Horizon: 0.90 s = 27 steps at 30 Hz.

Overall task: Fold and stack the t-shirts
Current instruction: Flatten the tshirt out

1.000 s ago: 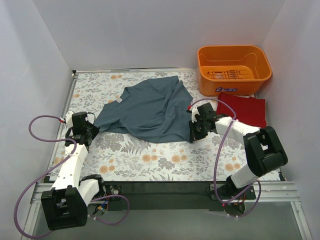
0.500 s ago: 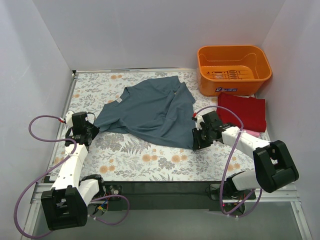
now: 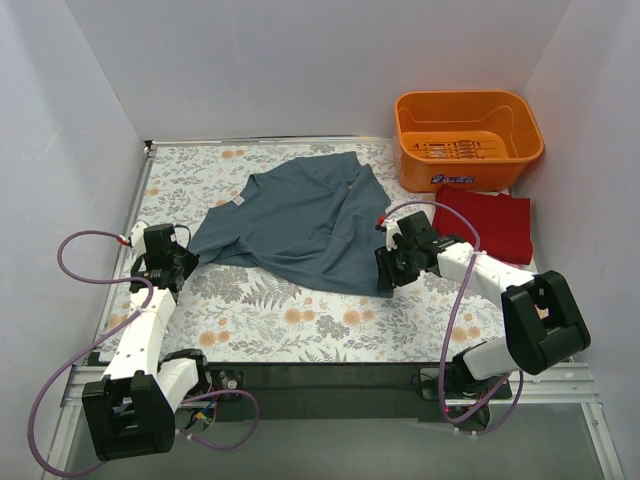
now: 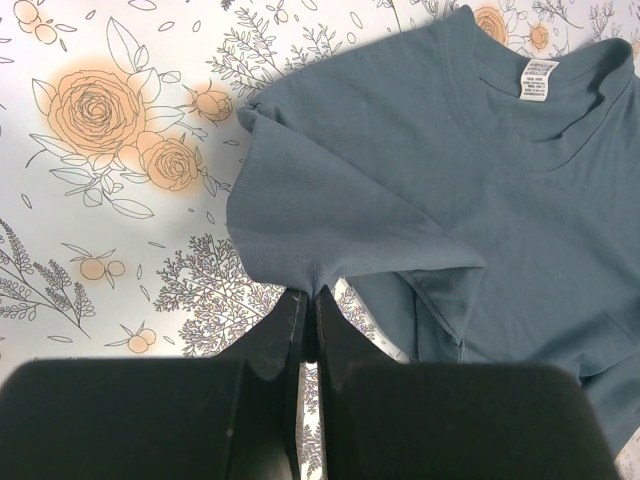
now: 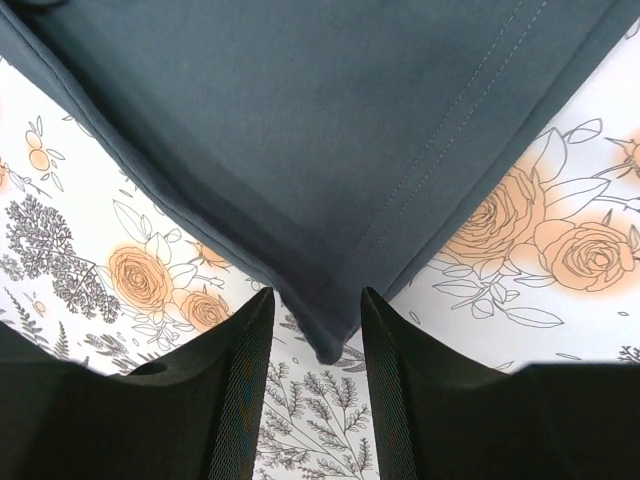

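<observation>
The slate blue-grey t-shirt (image 3: 300, 220) lies crumpled and spread in the middle of the floral cloth. My left gripper (image 3: 186, 264) is shut on the edge of its left sleeve (image 4: 312, 280). My right gripper (image 3: 388, 275) is open at the shirt's lower right corner; that corner (image 5: 330, 345) lies between the two fingers, which are apart from it. The dark red t-shirt (image 3: 486, 220) lies folded at the right, in front of the basket. A sliver of pink shows at its lower right edge (image 3: 508, 267).
The orange plastic basket (image 3: 468, 150) stands at the back right corner. White walls close in the table on the left, back and right. A black rail runs along the near edge (image 3: 320, 380).
My right gripper swung out to the right, then came back left to the shirt's lower right corner. The left arm and the sleeve it holds have not moved.
</observation>
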{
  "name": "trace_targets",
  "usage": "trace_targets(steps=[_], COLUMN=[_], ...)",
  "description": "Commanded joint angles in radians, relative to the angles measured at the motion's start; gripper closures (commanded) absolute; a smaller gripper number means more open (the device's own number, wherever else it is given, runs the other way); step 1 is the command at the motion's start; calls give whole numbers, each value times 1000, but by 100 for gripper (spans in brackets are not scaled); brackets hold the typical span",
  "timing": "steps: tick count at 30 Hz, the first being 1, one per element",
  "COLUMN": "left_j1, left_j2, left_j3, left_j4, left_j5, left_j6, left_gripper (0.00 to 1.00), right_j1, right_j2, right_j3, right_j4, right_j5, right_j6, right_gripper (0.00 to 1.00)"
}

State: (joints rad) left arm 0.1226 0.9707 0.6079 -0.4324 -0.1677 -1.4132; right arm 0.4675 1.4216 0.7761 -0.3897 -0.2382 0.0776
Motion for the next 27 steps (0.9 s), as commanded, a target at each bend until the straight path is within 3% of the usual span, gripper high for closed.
trace_targets(steps=[1, 17, 21, 23, 24, 27], left_j1=[3, 3, 3, 3, 3, 5], left_j2=[-17, -10, -6, 5, 10, 55], left_j3=[-2, -2, -3, 9, 22, 134], left_j4=[17, 17, 15, 11, 1, -35], left_j5=[-10, -13, -13, -13, -13, -16], left_j6=[7, 7, 5, -1, -12, -23], left_gripper=[100, 100, 100, 100, 100, 100], right_j1=[13, 49, 63, 68, 68, 68], right_j2=[0, 13, 36, 40, 40, 25], right_j3=[11, 2, 11, 20, 43, 112], right_j4=[-5, -52, -60, -66, -77, -97], right_j5=[-42, 8, 22, 43, 56, 120], right_j6=[-9, -6, -9, -9, -9, -19], right_gripper=[59, 59, 67, 79, 95, 99])
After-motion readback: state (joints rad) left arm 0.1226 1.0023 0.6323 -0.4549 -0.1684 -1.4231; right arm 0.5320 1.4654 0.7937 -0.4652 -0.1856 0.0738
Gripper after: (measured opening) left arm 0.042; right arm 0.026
